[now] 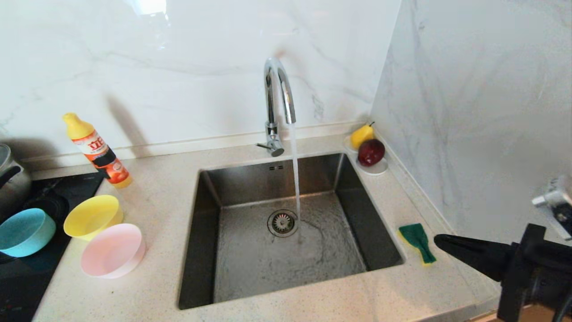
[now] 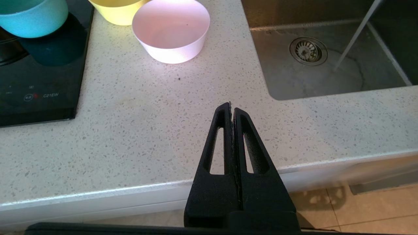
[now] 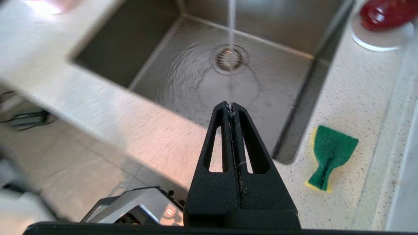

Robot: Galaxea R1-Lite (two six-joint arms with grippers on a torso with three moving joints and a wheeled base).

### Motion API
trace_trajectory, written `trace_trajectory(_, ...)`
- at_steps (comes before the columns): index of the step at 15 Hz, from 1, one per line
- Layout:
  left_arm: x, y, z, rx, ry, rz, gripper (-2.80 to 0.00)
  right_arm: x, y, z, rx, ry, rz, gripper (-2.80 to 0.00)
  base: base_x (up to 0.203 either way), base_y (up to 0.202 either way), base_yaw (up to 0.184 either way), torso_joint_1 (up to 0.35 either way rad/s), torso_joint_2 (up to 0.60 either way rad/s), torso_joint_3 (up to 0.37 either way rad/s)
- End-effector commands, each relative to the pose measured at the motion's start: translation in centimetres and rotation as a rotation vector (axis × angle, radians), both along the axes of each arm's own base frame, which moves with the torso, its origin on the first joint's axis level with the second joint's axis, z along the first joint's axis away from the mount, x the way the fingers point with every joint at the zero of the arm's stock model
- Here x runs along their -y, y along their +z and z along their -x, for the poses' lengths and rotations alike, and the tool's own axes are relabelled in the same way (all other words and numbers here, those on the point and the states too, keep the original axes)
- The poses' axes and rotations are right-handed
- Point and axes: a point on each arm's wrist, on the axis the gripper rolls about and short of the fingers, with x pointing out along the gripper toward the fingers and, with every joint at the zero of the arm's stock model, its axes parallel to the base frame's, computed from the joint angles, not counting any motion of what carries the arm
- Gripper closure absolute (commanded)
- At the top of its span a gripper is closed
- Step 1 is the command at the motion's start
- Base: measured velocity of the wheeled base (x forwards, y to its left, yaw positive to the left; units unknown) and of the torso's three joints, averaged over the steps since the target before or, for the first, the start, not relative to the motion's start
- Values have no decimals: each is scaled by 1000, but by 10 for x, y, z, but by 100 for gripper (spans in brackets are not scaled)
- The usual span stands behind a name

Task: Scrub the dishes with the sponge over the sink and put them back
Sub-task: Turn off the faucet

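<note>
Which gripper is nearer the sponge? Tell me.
Right. The right gripper, shut, hovers just beside the sponge on the counter right of the sink; the left gripper, shut, sits at the counter's front edge, left of the sink.

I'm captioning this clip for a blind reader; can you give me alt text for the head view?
Water runs from an arched chrome faucet into a square steel sink. Three round plastic bowls, yellow, teal-blue and pale pink, sit left of it; a green-and-yellow sponge lies right, near the shut black right end effector.
</note>
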Motion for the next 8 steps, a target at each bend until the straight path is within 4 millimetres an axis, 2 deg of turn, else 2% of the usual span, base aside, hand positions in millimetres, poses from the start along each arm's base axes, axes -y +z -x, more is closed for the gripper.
trace_trajectory(1, 0, 0, 0, 0, 0, 0, 0, 18, 1, 20, 49, 60, -44, 0, 0, 0, 0, 0, 0, 0)
trace_trajectory(4, 0, 0, 0, -2, 0, 0, 0, 35, -11, 43, 36, 197, -60, 0, 0, 0, 0, 0, 0, 0)
trace_trajectory(8, 0, 0, 0, -1, 0, 0, 0, 57, -29, 68, 9, 157, -53, 0, 0, 0, 0, 0, 0, 0)
